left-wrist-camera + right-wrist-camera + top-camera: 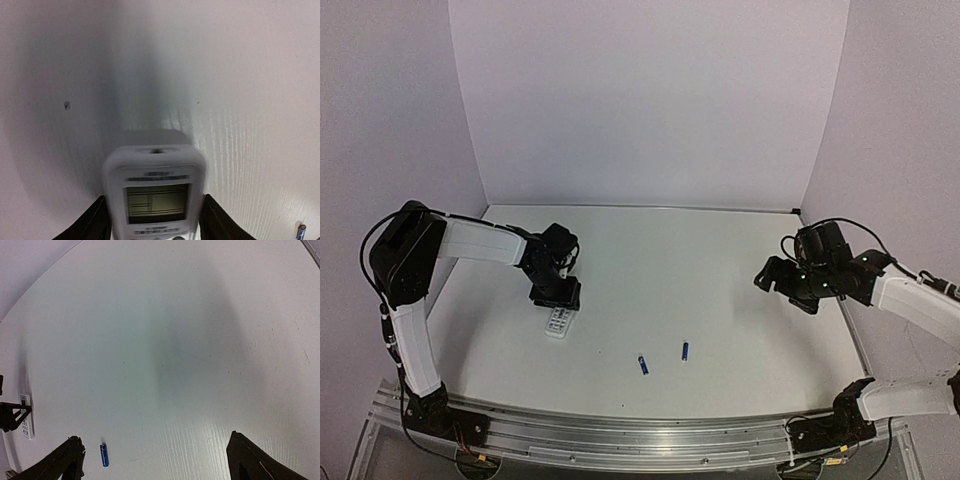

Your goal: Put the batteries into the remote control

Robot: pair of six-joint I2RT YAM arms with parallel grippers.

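Note:
The white remote control (pixel 156 185) lies flat on the table, screen up, and its button end pokes out toward the near edge (pixel 558 322). My left gripper (pixel 155 222) is down over it, a black finger pressed against each long side. Two batteries, slim and blue, lie apart on the table near the front: one (pixel 643 365) and the other (pixel 685 351). My right gripper (pixel 778 283) hovers at the right side, open and holding nothing (pixel 155 462). One battery (pixel 104 455) shows just inside its left finger in the right wrist view, and the remote control (pixel 26 416) at the far left.
The white table (pixel 720 260) is walled by pale panels at the back and both sides. A metal rail (pixel 620 440) carrying the arm bases runs along the near edge. A battery's tip (pixel 300 232) shows at the lower right corner of the left wrist view.

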